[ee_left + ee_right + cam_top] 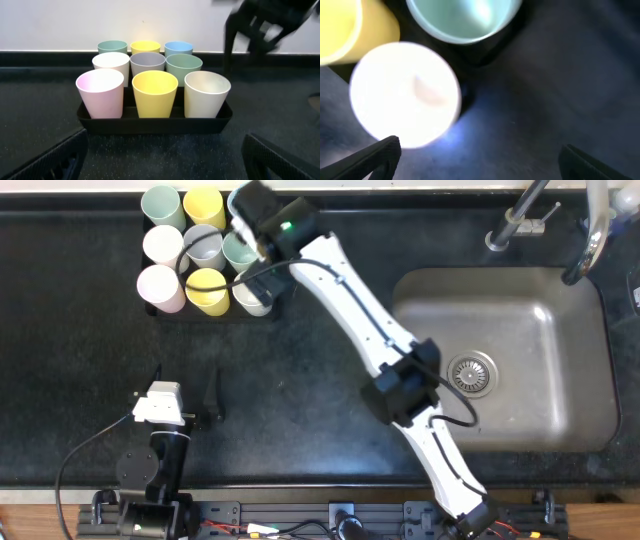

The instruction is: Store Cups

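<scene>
Cream cup stands upright in the black tray's corner nearest the sink, just beneath the right hand, which hangs wide open and empty, while the left hand, likewise open and empty, sits well back along the worktop.

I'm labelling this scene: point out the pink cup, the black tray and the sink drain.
pink cup [100,97], left wrist view, on its outer wall.
tray [155,123], left wrist view, on its front wall.
drain [472,373], top view, on its centre.
</scene>
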